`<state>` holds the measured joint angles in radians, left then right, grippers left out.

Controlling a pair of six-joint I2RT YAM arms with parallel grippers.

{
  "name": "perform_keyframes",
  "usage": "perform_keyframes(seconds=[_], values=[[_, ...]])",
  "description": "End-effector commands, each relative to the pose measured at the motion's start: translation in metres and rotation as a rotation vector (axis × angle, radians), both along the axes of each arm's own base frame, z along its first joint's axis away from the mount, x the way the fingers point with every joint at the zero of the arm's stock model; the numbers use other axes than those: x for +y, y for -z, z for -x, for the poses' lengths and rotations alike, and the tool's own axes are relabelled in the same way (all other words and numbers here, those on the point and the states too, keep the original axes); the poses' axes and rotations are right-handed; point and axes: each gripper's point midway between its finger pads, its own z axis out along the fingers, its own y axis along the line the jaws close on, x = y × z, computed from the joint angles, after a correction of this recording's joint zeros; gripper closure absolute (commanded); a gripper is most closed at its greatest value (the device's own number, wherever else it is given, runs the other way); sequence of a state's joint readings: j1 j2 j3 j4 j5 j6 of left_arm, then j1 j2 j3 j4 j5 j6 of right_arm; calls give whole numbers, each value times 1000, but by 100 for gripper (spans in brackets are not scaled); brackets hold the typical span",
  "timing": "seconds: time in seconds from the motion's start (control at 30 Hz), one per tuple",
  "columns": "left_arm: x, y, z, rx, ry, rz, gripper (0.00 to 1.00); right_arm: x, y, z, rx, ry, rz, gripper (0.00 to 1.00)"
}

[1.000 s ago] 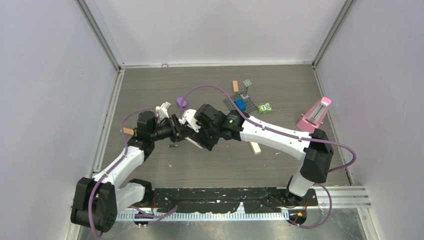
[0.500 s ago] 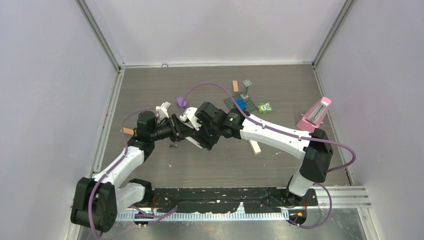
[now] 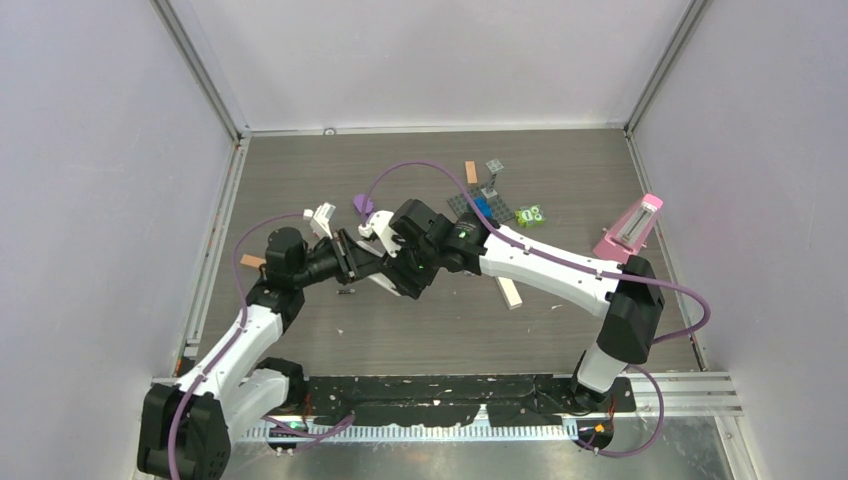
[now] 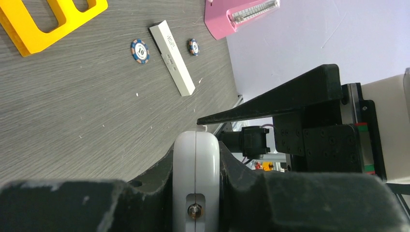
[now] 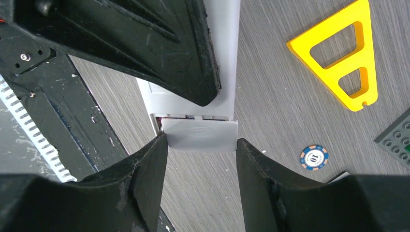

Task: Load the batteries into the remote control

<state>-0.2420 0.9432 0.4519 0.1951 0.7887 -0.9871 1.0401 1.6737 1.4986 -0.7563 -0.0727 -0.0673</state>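
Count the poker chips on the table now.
2. One chip lies just left of the white bar, the other just right of it, in the left wrist view. Others may hide under the arms.

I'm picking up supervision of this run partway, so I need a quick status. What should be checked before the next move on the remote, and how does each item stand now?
1. Left gripper clamped on the remote: ok.
2. Right gripper touching both side edges of the battery cover: ok.
3. That cover fully seated: not ok; a gap shows at its inner edge.
4. Batteries in place: cannot tell; only a dark sliver shows in the gap.
5. Clutter clear of the fingers: ok; the poker chip and the yellow triangle lie apart from them.
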Motion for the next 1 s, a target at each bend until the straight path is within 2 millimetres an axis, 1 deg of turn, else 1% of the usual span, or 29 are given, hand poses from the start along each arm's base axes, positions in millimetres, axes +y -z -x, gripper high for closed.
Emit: perform_keyframes(seconds=[0.0, 0.1, 0.3, 0.4, 0.43, 0.47, 0.57, 0.83, 0.87, 0.97], values=[[-12, -52, 23, -157, 129, 103, 100, 22, -6, -10, -17, 5, -75, 45], [-11, -55, 26, -198, 131, 99, 100, 23, -8, -9, -3, 2, -90, 45], [-7, -48, 21, -218, 97, 44, 100, 19, -12, -9, -7, 7, -98, 45], [-5, -46, 19, -223, 74, 27, 100, 15, -15, -7, -40, -16, -124, 46], [-4, -46, 19, -228, 68, 24, 100, 18, -18, -8, -59, -23, -149, 46], [-3, -46, 19, -231, 62, 22, 100, 14, -19, -6, -70, -33, -155, 46], [-1, -47, 18, -249, 41, 19, 100, 13, -26, -7, -103, -44, -182, 46], [5, -45, 13, -267, -12, -13, 100, 10, -29, -8, -137, -51, -181, 47], [5, -44, 13, -266, -16, -18, 100, 10, -33, -7, -149, -56, -191, 47], [7, -42, 11, -264, -30, -36, 100, 9, -36, -4, -184, -83, -200, 47]])
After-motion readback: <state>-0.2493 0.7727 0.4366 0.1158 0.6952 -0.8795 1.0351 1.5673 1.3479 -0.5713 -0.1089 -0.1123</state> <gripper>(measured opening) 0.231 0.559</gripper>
